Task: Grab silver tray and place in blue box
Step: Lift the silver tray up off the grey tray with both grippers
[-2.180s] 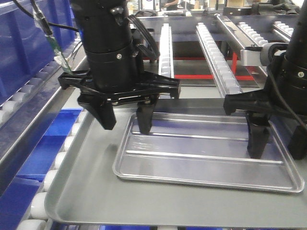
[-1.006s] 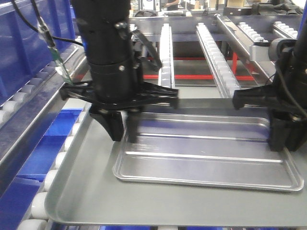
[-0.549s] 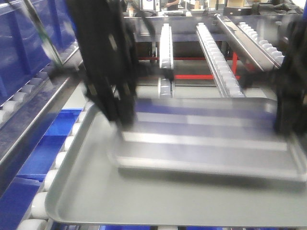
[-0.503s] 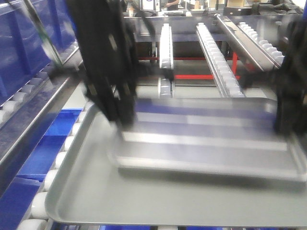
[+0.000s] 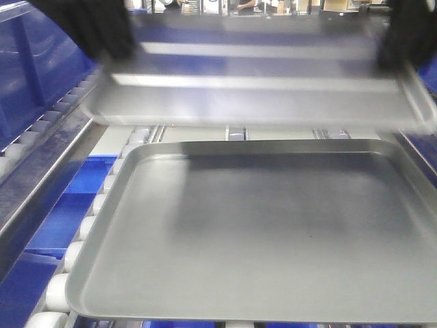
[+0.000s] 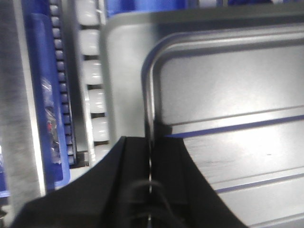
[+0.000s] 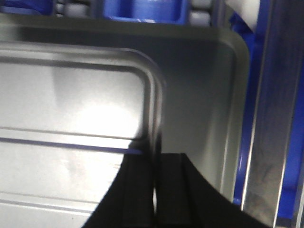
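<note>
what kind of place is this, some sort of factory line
Probably a factory or warehouse handling line: white conveyor rollers carry a large grey tray, with blue plastic bins beside it.

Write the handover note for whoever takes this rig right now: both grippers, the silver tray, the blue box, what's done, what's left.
Left gripper: fingers shut on the silver tray's left rim.
Right gripper: fingers shut on its right rim.
Tray: in the air between both arms, clear above the large grey tray; it is motion-blurred.
Blue box: probably the ribbed bin on the left; its inside is out of view.
Done: grasp and lift.
Left: carry the tray over the box, lower it in, open both grippers.
</note>
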`<state>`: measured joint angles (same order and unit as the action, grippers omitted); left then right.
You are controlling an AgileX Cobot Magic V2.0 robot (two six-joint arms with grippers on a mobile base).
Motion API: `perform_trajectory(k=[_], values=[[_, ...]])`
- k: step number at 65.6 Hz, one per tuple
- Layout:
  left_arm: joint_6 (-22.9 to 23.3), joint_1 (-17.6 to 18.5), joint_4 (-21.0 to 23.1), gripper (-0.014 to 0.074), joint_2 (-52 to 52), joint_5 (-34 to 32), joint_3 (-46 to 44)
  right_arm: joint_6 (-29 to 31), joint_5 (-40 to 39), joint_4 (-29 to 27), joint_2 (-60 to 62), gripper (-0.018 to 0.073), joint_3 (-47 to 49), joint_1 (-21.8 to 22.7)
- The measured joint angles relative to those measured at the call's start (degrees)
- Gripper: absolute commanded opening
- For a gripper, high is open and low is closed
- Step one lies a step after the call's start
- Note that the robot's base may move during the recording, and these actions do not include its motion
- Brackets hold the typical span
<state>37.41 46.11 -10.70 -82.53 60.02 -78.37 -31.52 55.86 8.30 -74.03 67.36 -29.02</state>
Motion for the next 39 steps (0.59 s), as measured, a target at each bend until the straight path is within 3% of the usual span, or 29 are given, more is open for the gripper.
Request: perform_trajectory(k=[39], values=[[0.3, 1.25, -2.06, -0.0098, 1.57, 2.19, -2.72, -0.13, 2.25, 0.93, 0.04, 0.0057, 2.26, -0.99]])
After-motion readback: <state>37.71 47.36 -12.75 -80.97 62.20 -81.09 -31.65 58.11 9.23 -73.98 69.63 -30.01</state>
